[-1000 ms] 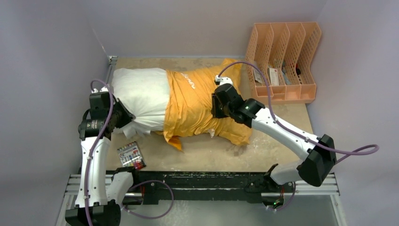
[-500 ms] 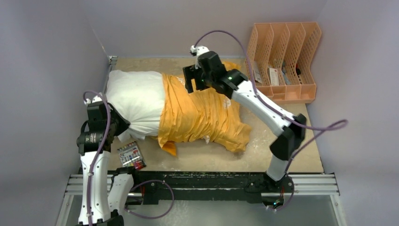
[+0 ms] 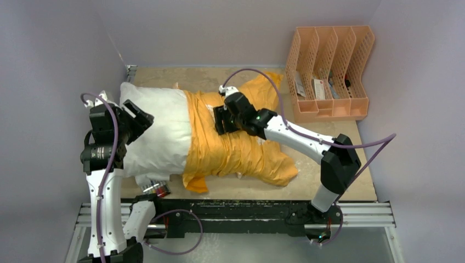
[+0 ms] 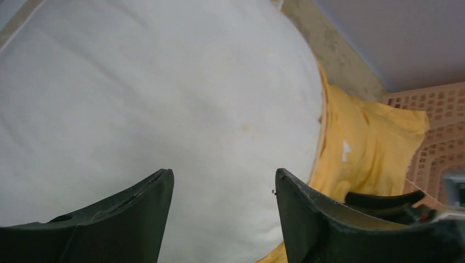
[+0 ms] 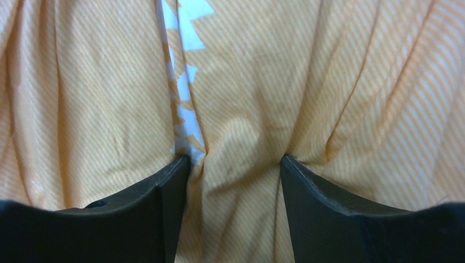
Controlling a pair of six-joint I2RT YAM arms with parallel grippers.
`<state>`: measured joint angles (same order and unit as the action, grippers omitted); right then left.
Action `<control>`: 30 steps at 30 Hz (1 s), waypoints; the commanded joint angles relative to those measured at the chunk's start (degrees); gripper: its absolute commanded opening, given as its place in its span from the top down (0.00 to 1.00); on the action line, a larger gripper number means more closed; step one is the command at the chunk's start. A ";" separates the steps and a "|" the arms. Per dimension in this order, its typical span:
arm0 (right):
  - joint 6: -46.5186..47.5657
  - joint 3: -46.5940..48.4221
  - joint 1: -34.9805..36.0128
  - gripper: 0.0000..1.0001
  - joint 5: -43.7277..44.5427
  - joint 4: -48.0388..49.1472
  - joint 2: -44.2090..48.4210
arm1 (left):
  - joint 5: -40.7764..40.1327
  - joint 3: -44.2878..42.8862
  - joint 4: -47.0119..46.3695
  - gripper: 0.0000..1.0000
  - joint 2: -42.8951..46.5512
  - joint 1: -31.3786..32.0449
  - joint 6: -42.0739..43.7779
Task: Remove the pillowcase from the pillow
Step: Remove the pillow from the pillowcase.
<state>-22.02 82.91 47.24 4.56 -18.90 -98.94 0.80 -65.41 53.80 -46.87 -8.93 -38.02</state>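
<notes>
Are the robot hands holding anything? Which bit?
Nothing. The right gripper, open, presses the pillowcase at its middle; the left gripper, open, is by the pillow.

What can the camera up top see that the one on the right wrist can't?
Only the top camera shows the white pillow, the peach file rack and the left gripper. Only the wrist camera shows the orange pillowcase's fine stripes and the creases between its own fingers. Both show the pillowcase and the right gripper, open and pressed onto it.
</notes>
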 commanded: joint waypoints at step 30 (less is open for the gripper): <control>1.50 30.60 0.55 0.19 -7.64 -12.11 -14.07 | 1.56 22.78 -19.04 1.00 -4.04 20.44 -2.62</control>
<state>-21.52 106.02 44.64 5.96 -27.07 -104.66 -5.32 -44.75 26.48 -50.28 9.89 -39.92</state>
